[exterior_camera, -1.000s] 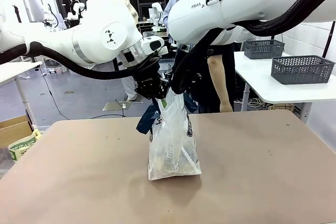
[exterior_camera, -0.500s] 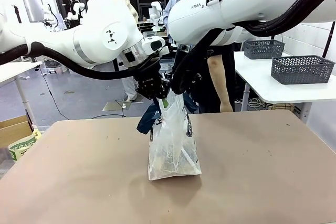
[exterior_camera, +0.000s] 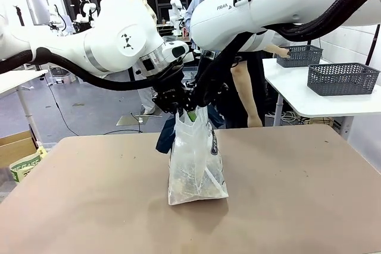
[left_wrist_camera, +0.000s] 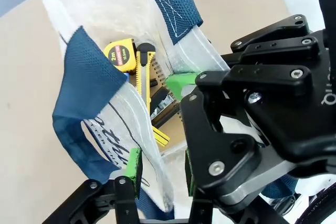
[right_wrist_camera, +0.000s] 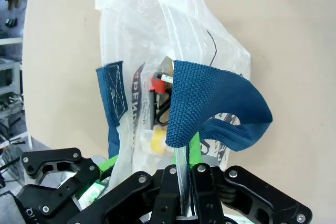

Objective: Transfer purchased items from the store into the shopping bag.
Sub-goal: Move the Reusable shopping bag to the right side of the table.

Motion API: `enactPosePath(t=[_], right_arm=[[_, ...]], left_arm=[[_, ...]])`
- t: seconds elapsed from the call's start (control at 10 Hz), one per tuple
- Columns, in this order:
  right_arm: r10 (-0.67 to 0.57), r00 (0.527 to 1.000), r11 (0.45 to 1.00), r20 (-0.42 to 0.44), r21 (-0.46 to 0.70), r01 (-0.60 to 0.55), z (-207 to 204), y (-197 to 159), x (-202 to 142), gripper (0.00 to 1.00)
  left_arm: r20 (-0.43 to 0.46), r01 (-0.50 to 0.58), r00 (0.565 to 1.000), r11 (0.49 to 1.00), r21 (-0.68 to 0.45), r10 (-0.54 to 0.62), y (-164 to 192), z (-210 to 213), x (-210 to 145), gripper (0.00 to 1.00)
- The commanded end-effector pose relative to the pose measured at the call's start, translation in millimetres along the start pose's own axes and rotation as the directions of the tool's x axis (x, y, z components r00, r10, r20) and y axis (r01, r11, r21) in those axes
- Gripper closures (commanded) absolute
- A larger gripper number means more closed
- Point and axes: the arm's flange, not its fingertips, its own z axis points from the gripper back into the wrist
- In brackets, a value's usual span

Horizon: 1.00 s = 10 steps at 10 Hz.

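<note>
The shopping bag (exterior_camera: 193, 159), clear plastic with navy handles, stands upright at the table's middle. My left gripper (exterior_camera: 172, 102) is opening at its top rim from the left. In the left wrist view the lettered bag wall (left_wrist_camera: 157, 166) sits between its green pads (left_wrist_camera: 134, 163). My right gripper (exterior_camera: 199, 100) is shut on the opposite rim (right_wrist_camera: 185, 163), beside a navy handle (right_wrist_camera: 205, 103). A yellow tape measure (left_wrist_camera: 119, 56) and a yellow utility knife (left_wrist_camera: 144, 77) lie inside the bag. Two dark grey lattice baskets (exterior_camera: 342, 78) (exterior_camera: 299, 55) stand on a side table; which one is the store I cannot tell.
A white side table (exterior_camera: 309, 102) stands at the right beyond the brown table (exterior_camera: 286, 206). A person stands behind the bag, one hand (exterior_camera: 280, 50) at the farther basket. A cardboard box (exterior_camera: 16, 147) sits on the floor at left.
The left gripper has begun to open, the right keeps its hold on the bag's rim and the bag's mouth has spread a little. The person's hand has reached out to the farther basket.
</note>
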Motion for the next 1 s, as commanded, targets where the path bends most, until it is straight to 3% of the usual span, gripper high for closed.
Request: enactPosePath(t=[0.0, 0.1, 0.4, 0.9], right_arm=[[0.006, 1.0, 0.999, 0.012, 0.037, -0.007, -0.4, 0.1, 2.3, 0.96], [0.006, 1.0, 0.999, 0.011, 0.037, -0.007, -0.7, -0.1, 2.4, 0.96], [0.001, 1.0, 0.999, 0.011, 0.038, -0.001, -1.0, -2.6, 3.3, 0.96], [-0.007, 1.0, 0.999, 0.009, 0.046, 0.006, -2.1, -4.8, 4.6, 0.96]], left_arm=[[0.0, 0.038, 0.999, 0.999, -0.002, -0.038, 0.2, 3.0, -2.8, 0.55], [0.005, 0.048, 0.999, 0.999, -0.01, -0.048, -1.0, 3.8, -4.3, 0.55], [0.034, 0.086, 0.996, 0.995, -0.055, -0.084, -4.9, 11.9, -12.9, 0.0], [0.044, 0.136, 0.99, 0.982, -0.128, -0.132, -9.6, 15.9, -18.0, 0.0]])
